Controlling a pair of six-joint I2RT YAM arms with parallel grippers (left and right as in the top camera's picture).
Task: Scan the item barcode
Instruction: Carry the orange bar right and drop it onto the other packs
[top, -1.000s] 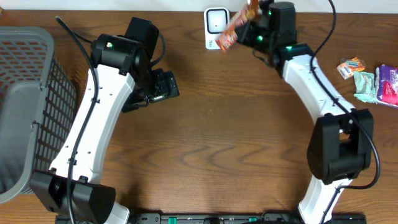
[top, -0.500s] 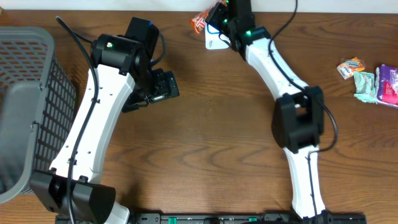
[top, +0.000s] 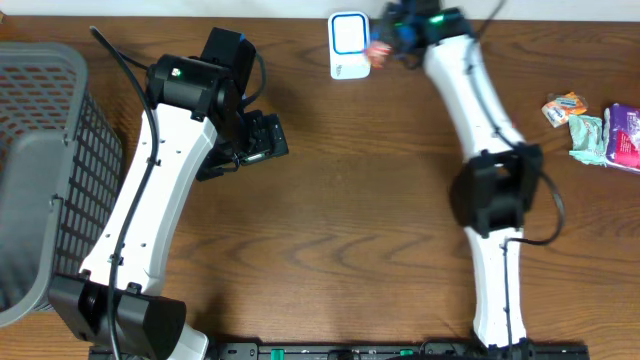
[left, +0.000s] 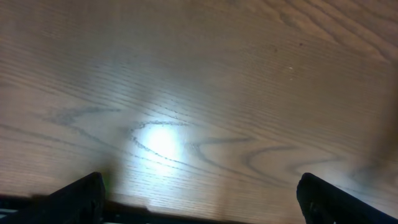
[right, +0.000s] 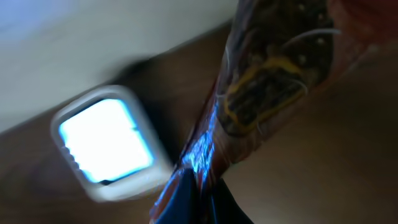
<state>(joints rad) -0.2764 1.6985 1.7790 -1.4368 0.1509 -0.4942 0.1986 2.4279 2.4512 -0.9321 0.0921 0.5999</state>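
Item one: orange-red crinkled foil snack packet (right: 273, 68). We log it pinched at one end in the closed jaws of the right gripper (top: 393, 38), at the bench's far edge, just beside the white rounded scanner box (top: 348, 45), whose screen is lit.

Item two: left gripper (left: 200, 198), jaws spread wide and holding nothing, over bare brown wooden bench (top: 340, 230).

Item three: grey plastic lattice basket (top: 60, 150), left edge.

Item four: we count several small coloured packets (top: 600, 125), right edge.
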